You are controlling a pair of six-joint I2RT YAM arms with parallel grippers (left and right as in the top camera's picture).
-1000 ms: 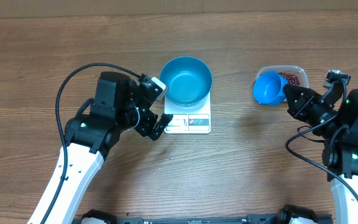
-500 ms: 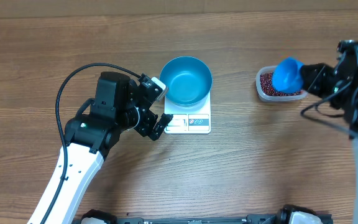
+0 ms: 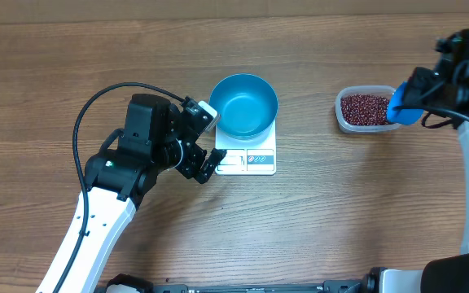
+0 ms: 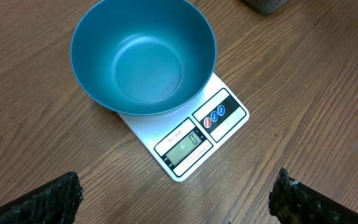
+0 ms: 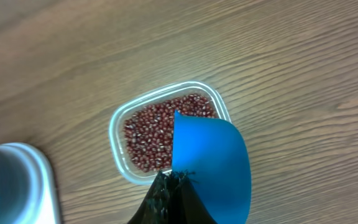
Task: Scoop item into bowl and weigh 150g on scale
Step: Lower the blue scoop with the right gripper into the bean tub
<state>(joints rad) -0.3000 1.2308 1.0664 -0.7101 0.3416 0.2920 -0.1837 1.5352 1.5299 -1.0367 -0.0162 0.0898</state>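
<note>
Step in hand, as I judged it: the first scoop, not yet loaded. The right gripper was clamped tight on the handle end of the blue scoop. It held the scoop tilted at the right end of the clear plastic tub. From the wrist cam the scoop overlapped the tub's near corner w/ its outer side toward the lens, so I couldn't tell if anything was in it. The beans lay as a loose red-brown layer in the tub, just beyond and below the scoop lip. They sat ahead of the shut jaws rather than btwn them.

The teal bowl sat on the white scale, well apart to the left of the tub. The bowl was bare inside, no beans, and the scale display looked to read zero. So nothing had been weighed yet.

The left gripper hung just beside the scale's left edge w/ jaws spread wide and nothing held. The bowl and scale lay ahead of its fingertips and touched neither.

Next move prob calls for:
- dip the scoop lip into the beans and rake it through the heap
- bring it level before lifting, or beans will roll off
- carry it across to the bowl, tip in slowly, and watch the display
</note>
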